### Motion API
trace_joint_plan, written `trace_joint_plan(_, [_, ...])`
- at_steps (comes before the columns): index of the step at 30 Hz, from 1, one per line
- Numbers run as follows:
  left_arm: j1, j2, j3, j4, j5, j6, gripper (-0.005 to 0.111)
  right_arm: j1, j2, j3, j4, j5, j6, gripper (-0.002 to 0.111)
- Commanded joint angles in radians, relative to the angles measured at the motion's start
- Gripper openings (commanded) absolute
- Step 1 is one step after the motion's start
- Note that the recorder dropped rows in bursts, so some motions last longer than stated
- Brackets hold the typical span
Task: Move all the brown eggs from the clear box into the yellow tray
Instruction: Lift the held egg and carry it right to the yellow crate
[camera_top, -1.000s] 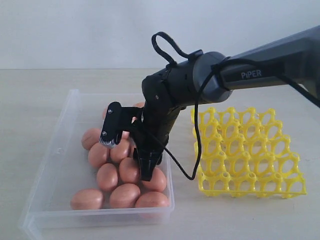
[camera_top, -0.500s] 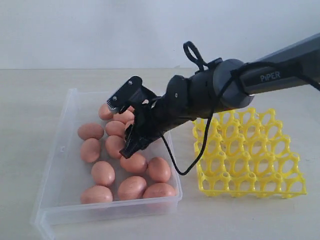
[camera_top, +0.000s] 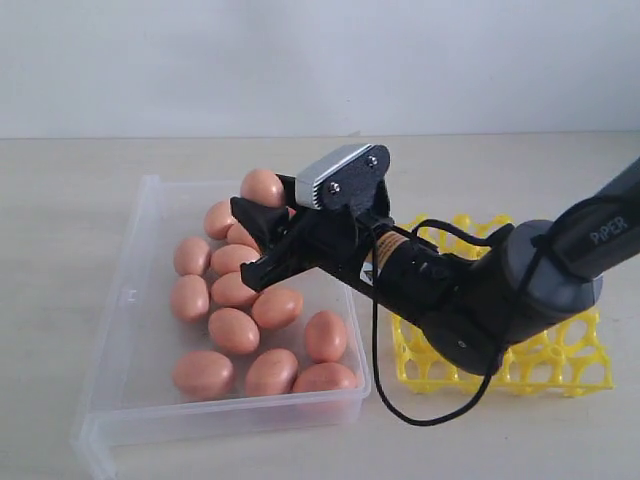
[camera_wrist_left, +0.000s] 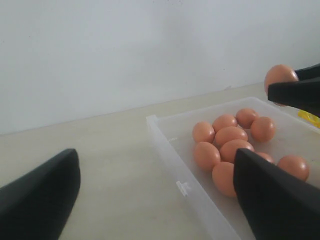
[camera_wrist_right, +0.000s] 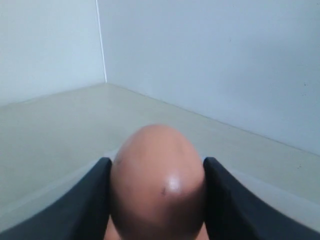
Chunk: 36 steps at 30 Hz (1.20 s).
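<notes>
One smooth, oval brown egg (camera_top: 260, 185) sits pinched between the two black fingers of the right pincer (camera_top: 268, 200), which is closed partway around its middle. The wrist view shows the egg (camera_wrist_right: 157, 185) filling the gap, a finger pressed to each side. It hangs above the far part of the clear box (camera_top: 130, 300), higher than the rest and touching none of them.

That shallow rectangular bin of transparent plastic holds about a dozen more brown eggs (camera_top: 233, 330), lying on their sides on its floor. They are bunched toward the end nearest the tray, many of them touching.

Just beside the box stands the bright yellow tray (camera_top: 560, 365) of openwork plastic, a lattice of round cups. Much of it is hidden behind the dark arm, which reaches across it.

The left pincer (camera_wrist_left: 155, 165) is spread wide with nothing between its black fingers, over the pale beige counter (camera_top: 60, 200) outside the box wall (camera_wrist_left: 170, 145).
</notes>
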Motion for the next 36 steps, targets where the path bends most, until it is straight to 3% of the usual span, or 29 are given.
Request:
trace_joint_plan(1, [-0.002,-0.004,0.004,-0.007,-0.007,-0.008,0.078,-0.047,-0.014,0.048,-0.018,-0.049,0.028,0.000])
trace_joint_plan(17, [-0.002,-0.004,0.004,-0.007,-0.007,-0.008,0.078,-0.379,-0.014,0.156,-0.151,-0.049,0.150,0.000])
trace_joint_plan(24, [-0.002,-0.004,0.004,-0.007,-0.007,-0.008,0.078,-0.543,-0.008,0.158,-0.390,-0.049,0.281,0.000])
trace_joint_plan(33, [-0.002,-0.004,0.004,-0.007,-0.007,-0.008,0.078,-0.593,0.050,0.073,-0.646,-0.049,0.391,0.000])
trace_joint_plan(36, [-0.002,-0.004,0.004,-0.007,-0.007,-0.008,0.078,-0.593,0.071,0.039,-0.650,-0.049,0.403,0.000])
